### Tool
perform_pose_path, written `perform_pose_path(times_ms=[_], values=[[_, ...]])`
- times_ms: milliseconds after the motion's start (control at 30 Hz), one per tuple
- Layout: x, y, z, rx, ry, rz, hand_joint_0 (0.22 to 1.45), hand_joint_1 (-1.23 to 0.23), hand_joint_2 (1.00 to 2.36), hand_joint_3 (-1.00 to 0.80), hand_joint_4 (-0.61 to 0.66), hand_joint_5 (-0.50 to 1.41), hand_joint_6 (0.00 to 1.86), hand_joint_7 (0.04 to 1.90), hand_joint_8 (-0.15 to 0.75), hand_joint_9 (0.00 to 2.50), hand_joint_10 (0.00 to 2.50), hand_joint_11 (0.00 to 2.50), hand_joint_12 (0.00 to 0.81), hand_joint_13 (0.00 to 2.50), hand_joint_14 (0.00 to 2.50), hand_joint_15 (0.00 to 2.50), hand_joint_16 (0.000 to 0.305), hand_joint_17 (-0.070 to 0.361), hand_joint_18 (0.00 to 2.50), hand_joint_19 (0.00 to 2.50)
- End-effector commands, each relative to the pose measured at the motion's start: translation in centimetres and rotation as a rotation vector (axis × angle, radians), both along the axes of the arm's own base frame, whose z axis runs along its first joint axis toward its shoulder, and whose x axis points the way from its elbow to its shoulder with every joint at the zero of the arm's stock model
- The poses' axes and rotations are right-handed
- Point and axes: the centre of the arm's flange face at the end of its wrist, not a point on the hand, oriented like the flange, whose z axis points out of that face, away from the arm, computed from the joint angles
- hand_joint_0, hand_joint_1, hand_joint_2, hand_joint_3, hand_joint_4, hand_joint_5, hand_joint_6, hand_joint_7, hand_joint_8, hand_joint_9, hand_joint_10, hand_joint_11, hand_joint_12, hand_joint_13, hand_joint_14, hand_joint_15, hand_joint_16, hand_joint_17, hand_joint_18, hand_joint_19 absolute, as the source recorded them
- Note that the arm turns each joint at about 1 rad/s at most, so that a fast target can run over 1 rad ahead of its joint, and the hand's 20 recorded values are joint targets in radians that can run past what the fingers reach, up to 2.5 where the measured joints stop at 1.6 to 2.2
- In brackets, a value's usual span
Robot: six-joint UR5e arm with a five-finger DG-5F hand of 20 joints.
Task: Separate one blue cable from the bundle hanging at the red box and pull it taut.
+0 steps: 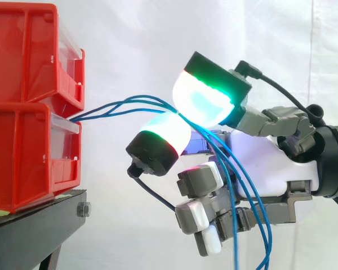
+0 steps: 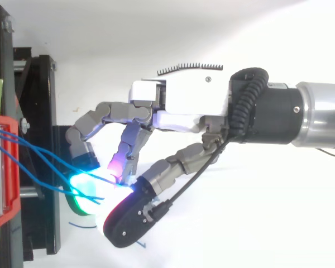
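At three o'clock from the red box (image 1: 28, 112), the hand (image 1: 270, 163) pinches the blue cables (image 1: 84, 115) between its glowing pads (image 1: 205, 104), seemingly to lift strands clear of the bundle, whose slack trails toward five o'clock; whether one strand is isolated I cannot tell.

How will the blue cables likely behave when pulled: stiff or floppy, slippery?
Probably floppy: the blue cables arc from the red box and droop below the hand. Likely light, and thin enough to slip between the broad fingers.
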Motion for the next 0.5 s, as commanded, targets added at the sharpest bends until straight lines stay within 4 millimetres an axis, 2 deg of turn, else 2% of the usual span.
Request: perform_pose_path(times_ms=[0, 167, 233, 367, 433, 467], values=[[0.0, 0.0, -0.08, 0.0, 0.002, 0.0, 0.5, -0.65, 1.0, -0.5, -0.16, -0.07, 0.77, 1.28, 0.265, 1.19, 0.03, 0.88, 0.343, 1.04, 0.02, 0.7, 0.042, 0.095, 0.93, 0.64], [-0.01, 0.02, 0.04, 0.0, 0.0, 0.001, 0.52, -0.63, 1.0, -0.5, -0.11, -0.08, 0.73, 1.28, 0.272, 1.15, 0.03, 0.88, 0.348, 1.03, 0.02, 0.7, 0.042, 0.094, 0.91, 0.65], [0.0, 0.02, -0.08, 0.0, 0.002, 0.001, 0.54, -0.72, 1.0, -0.5, -0.07, -0.11, 0.75, 1.23, 0.276, 1.09, 0.03, 0.89, 0.343, 1.0, 0.02, 0.7, 0.041, 0.093, 0.89, 0.64], [-0.01, 0.02, 0.04, 0.0, 0.0, 0.001, 0.59, -0.79, 1.0, -0.5, 0.01, -0.15, 0.79, 1.2, 0.272, 1.04, 0.03, 0.94, 0.337, 0.98, 0.03, 0.7, 0.04, 0.09, 0.87, 0.65], [-0.01, -0.01, 0.04, 0.0, 0.0, -0.002, 0.63, -0.74, 1.0, -0.5, 0.02, -0.16, 0.81, 1.23, 0.268, 1.05, 0.03, 0.98, 0.335, 0.98, 0.02, 0.71, 0.04, 0.091, 0.87, 0.66], [0.0, -0.03, -0.08, 0.0, 0.002, -0.003, 0.62, -0.72, 1.0, -0.5, 0.03, -0.18, 0.84, 1.17, 0.269, 1.05, 0.03, 0.98, 0.337, 0.98, 0.02, 0.71, 0.041, 0.092, 0.87, 0.67]])
